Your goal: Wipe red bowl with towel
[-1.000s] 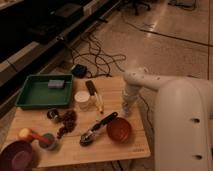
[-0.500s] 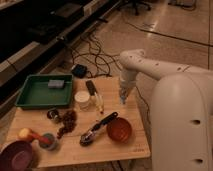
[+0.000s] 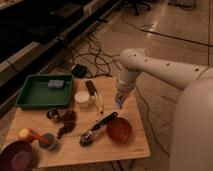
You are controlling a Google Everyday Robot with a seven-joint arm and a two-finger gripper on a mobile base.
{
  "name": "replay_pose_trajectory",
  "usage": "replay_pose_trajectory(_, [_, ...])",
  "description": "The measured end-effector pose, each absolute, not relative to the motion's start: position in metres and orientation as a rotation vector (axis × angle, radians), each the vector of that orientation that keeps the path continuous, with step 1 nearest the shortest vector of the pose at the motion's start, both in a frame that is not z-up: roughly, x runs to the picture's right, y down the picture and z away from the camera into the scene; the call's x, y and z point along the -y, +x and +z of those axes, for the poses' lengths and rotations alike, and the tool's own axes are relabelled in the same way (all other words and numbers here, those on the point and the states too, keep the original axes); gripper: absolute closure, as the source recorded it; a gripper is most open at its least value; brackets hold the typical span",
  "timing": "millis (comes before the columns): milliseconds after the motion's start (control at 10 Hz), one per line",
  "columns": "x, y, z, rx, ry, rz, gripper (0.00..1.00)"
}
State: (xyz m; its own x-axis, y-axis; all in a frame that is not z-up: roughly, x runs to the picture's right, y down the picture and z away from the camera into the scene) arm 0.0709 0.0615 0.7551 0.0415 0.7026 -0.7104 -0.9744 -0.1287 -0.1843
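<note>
The red bowl sits on the wooden table near its front right corner, upright and empty. My gripper hangs just beyond the bowl, pointing down above the table's right side. It is shut on the towel, a small pale blue scrap that shows at the fingertips. The towel is clear of the bowl and not touching it. The white arm reaches in from the right.
A black ladle lies just left of the bowl. Further left are a white cup, dark grapes, a green tray holding a grey-blue block, and a dark purple bowl. Cables cover the floor behind.
The arm has lifted its elbow and swung slightly left. The gripper with the towel shifted a little left and stays above the table behind the red bowl.
</note>
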Motion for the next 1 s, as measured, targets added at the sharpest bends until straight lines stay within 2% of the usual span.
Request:
replay_pose_trajectory(400, [-0.104,0.053,0.719,-0.455,-0.796,1.460,1.00])
replay_pose_trajectory(700, [-0.134,0.067,0.723,-0.528,-0.784,1.470,1.00])
replay_pose_trajectory(1000, [-0.143,0.076,0.713,-0.561,-0.779,1.479,1.00])
